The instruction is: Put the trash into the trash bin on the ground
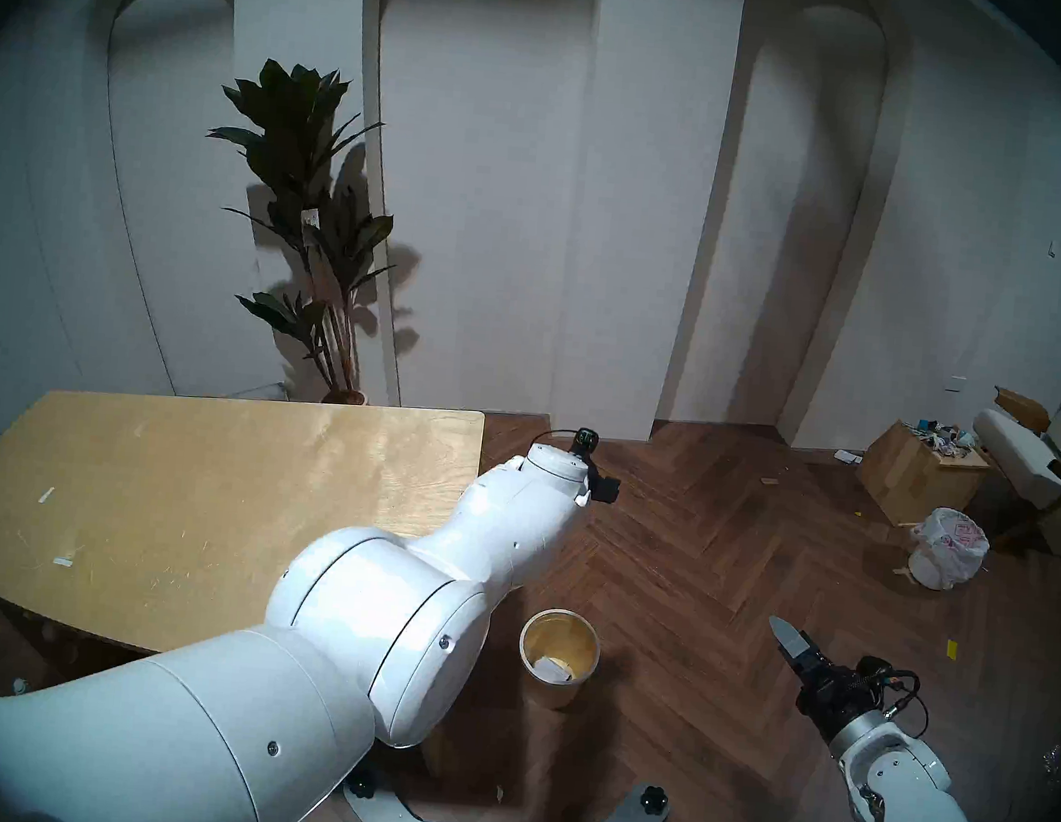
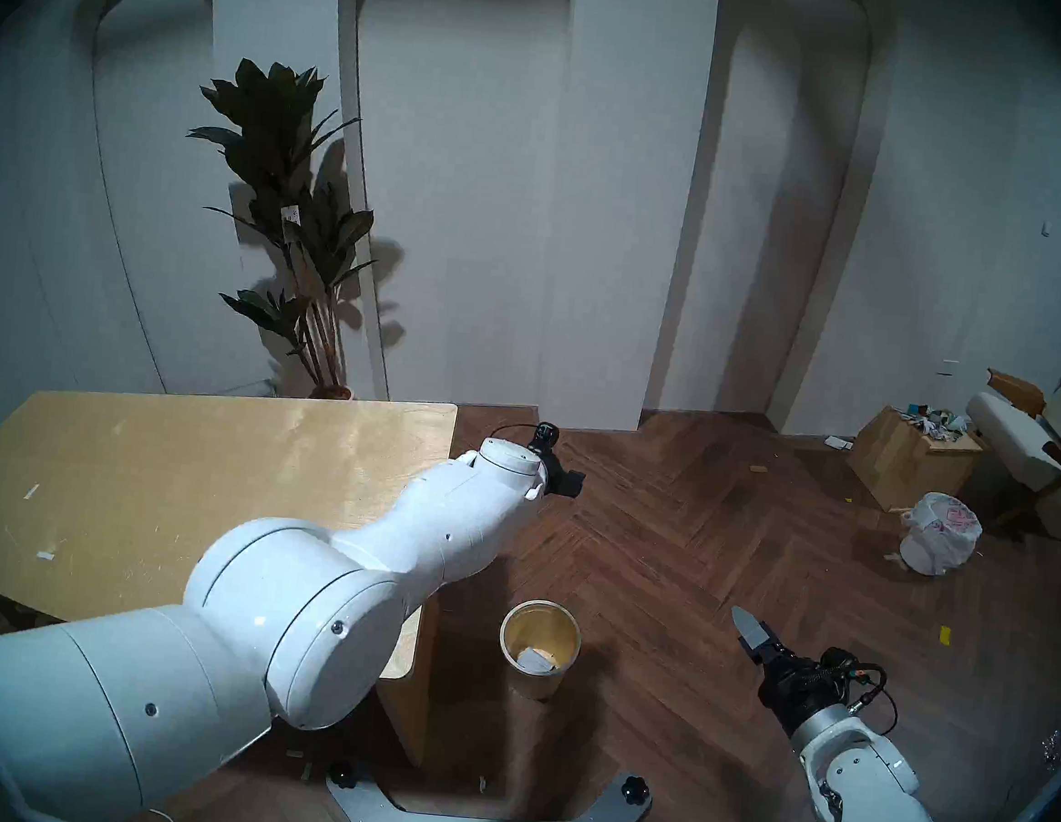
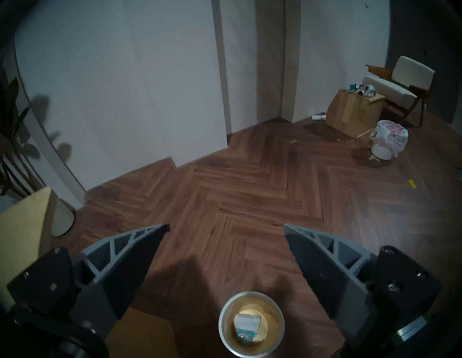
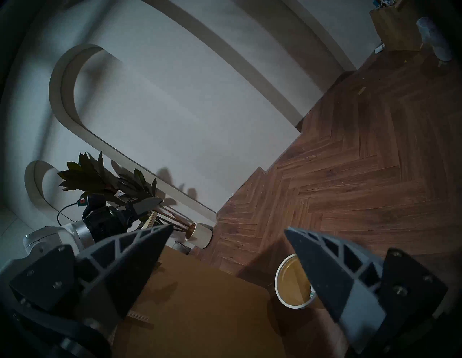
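— Both empty, then? The left hand [image 3: 226, 231] has its fingers spread wide with nothing between them, and the right hand [image 4: 228, 233] looks the same.

— Yes. The trash bin [image 3: 251, 325] sits on the floor just below the left hand, a white carton [image 3: 248, 322] and a bluish packet [image 3: 246, 336] inside. The table [image 1: 193, 488] looks bare; the yellow scrap I can't make out, possibly buried.

— I'd lift that left hand straight up, clear of the rim.
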`<state>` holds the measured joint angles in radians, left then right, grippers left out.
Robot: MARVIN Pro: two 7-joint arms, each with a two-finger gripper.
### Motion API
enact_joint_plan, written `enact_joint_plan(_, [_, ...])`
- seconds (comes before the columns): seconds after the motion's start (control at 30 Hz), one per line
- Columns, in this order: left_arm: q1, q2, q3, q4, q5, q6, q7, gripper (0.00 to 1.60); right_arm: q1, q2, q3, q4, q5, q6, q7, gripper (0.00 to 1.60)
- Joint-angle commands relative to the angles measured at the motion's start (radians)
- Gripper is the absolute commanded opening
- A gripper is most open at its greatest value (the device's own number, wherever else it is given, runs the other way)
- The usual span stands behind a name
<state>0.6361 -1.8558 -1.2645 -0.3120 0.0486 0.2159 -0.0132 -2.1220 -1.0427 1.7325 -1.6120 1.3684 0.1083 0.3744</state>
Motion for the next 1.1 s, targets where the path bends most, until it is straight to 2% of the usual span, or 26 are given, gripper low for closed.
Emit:
enact_joint_plan(0.0, [-0.112, 0.073, -0.012, -0.109, 0.013, -0.022, 0.013, 1.60, 0.030, 0.007, -0.039, -0.102, -0.021, 0.015, -0.013, 1.60])
enact_joint_plan(0.27, [-0.162, 0.186, -0.067, -0.188, 0.015, -0.045, 0.070, 1.60, 0.067, 0.002, -0.132, -0.202, -0.061, 0.045, -0.043, 1.60])
enact_joint_plan(0.3, [-0.155, 0.176, -0.084, -0.197, 0.017, -0.045, 0.081, 1.60, 0.074, 0.000, -0.142, -0.200, -0.064, 0.047, -0.041, 1.60])
enact_joint_plan(0.33, [-0.161, 0.212, -0.082, -0.207, 0.018, -0.047, 0.086, 1.60, 0.076, -0.001, -0.154, -0.220, -0.071, 0.051, -0.049, 1.60])
enact_joint_plan(0.4, [-0.161, 0.221, -0.105, -0.218, 0.020, -0.048, 0.106, 1.60, 0.086, -0.003, -0.178, -0.236, -0.079, 0.058, -0.050, 1.60])
enact_joint_plan(0.67, [-0.164, 0.323, -0.163, -0.273, 0.030, -0.052, 0.166, 1.60, 0.127, -0.010, -0.275, -0.313, -0.125, 0.083, -0.068, 1.60])
enact_joint_plan(1.07, [-0.110, 0.418, -0.228, -0.304, 0.034, -0.043, 0.215, 1.60, 0.188, -0.009, -0.393, -0.418, -0.231, 0.119, -0.092, 1.60])
